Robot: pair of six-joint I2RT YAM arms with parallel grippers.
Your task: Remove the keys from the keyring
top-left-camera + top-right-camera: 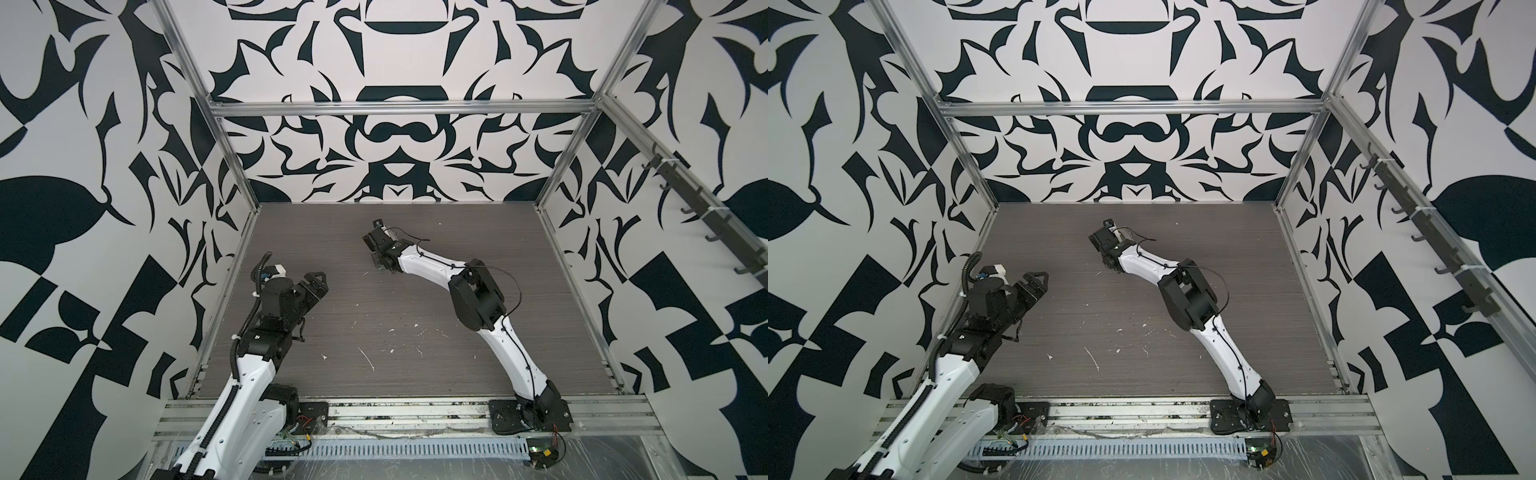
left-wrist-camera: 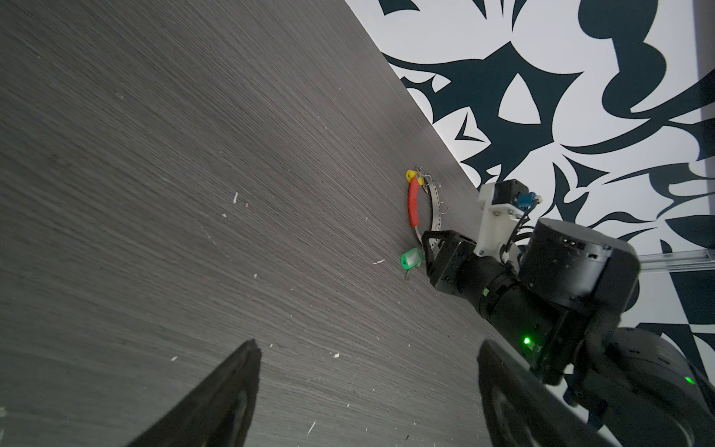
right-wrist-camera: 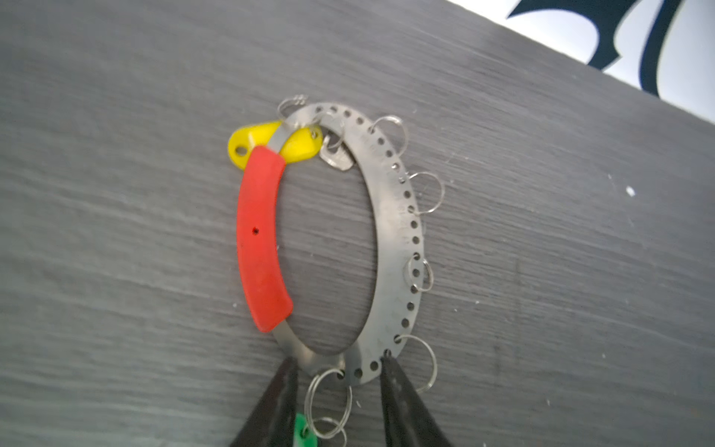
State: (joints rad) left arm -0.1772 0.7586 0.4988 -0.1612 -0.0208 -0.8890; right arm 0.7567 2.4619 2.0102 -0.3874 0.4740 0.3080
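Though astride the keyring (image 3: 390, 216), right jaws apart, green-tagged key (image 2: 411, 258) alongside; left jaws wide, empty.

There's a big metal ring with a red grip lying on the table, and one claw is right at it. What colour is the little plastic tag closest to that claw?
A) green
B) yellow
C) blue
A: the green tag lies right beside the right claw, while the yellow tag sits at the far end of the keyring, past the red sleeve.

The keyring (image 3: 390, 216) lies on the table (image 3: 116, 193), one end inside the right claw (image 3: 338, 360).
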